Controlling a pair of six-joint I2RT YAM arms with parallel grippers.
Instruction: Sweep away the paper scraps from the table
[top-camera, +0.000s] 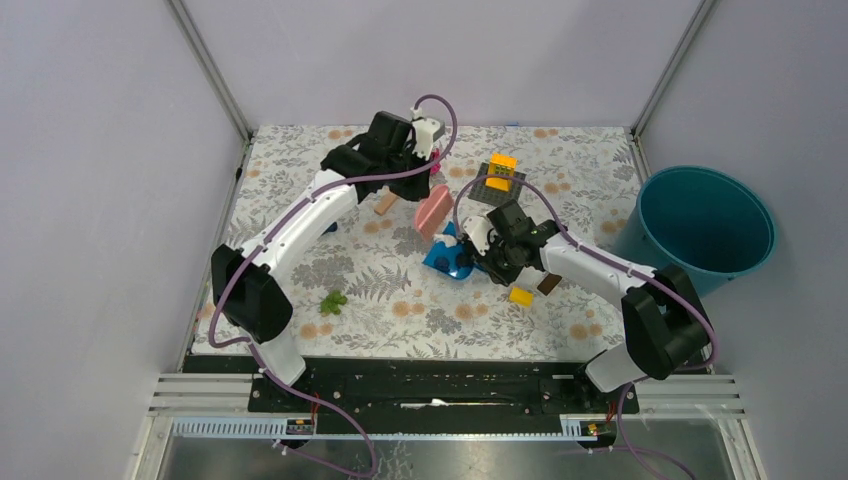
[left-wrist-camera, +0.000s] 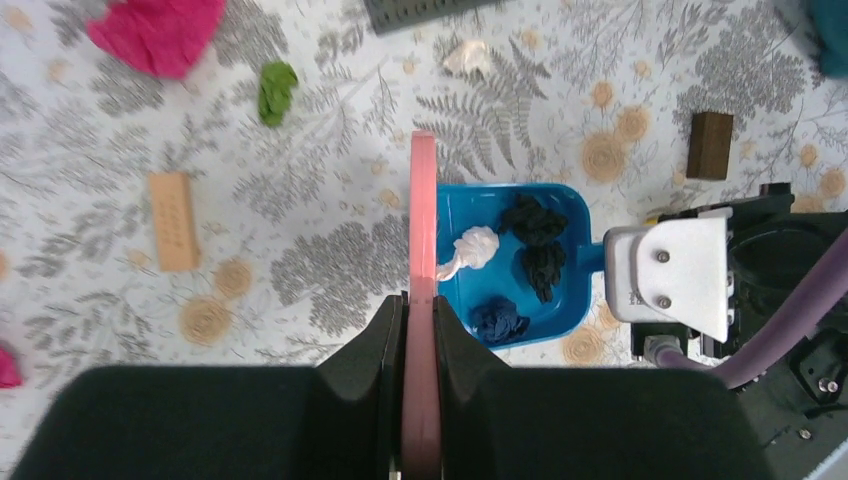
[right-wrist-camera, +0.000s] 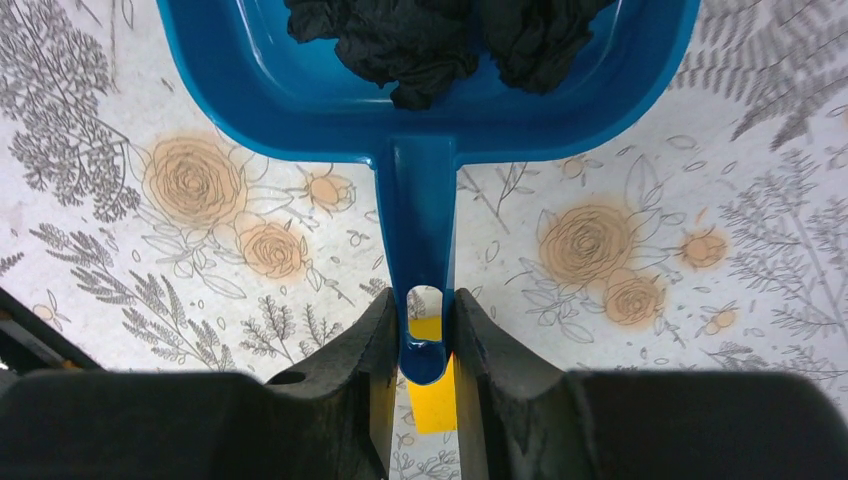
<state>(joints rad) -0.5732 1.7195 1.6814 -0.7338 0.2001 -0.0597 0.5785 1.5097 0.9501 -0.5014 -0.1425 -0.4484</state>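
My left hand (left-wrist-camera: 420, 322) is clamping a pink board (left-wrist-camera: 423, 220) edge-on at the mouth of the blue dustpan (left-wrist-camera: 480, 205). My right hand (right-wrist-camera: 425, 335) is gripping its handle (right-wrist-camera: 415, 200). Black, white and dark-blue paper scraps (left-wrist-camera: 535, 225) are lying in the pan. A green scrap (left-wrist-camera: 276, 90) is lying on the worktop (left-wrist-camera: 300, 260) at upper left, near what is possibly a magenta scrap (left-wrist-camera: 155, 35).
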